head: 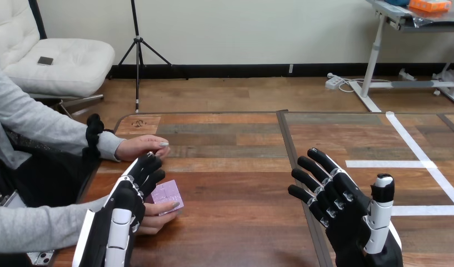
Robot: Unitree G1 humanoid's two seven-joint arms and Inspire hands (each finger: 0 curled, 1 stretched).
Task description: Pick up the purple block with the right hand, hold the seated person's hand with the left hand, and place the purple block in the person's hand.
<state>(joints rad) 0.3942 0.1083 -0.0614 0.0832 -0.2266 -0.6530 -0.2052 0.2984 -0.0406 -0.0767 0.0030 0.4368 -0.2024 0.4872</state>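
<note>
One block: small purple square block [166,196], lying in the person's lower hand [155,221].
Left hand: black-and-white robot left hand [126,199] just left of the block, over that hand; I cannot tell whether it grips.
Right hand: robot right hand [338,203] well right of the block, spread wide, empty.
Upper hand: person's upper hand [141,148] beyond the block, resting on the wooden table [235,183].

Wooden table [230,167], mixed-tone planks, white tape lines [413,146] on its right part. Beyond it: wood floor [241,92], plain cream wall [241,28], black baseboard [241,70]. White cushioned chair [63,61] at left, black tripod [138,50] just beside it. White-legged desk [380,55] at right, power strip [334,82] on the floor near it. Light even.
</note>
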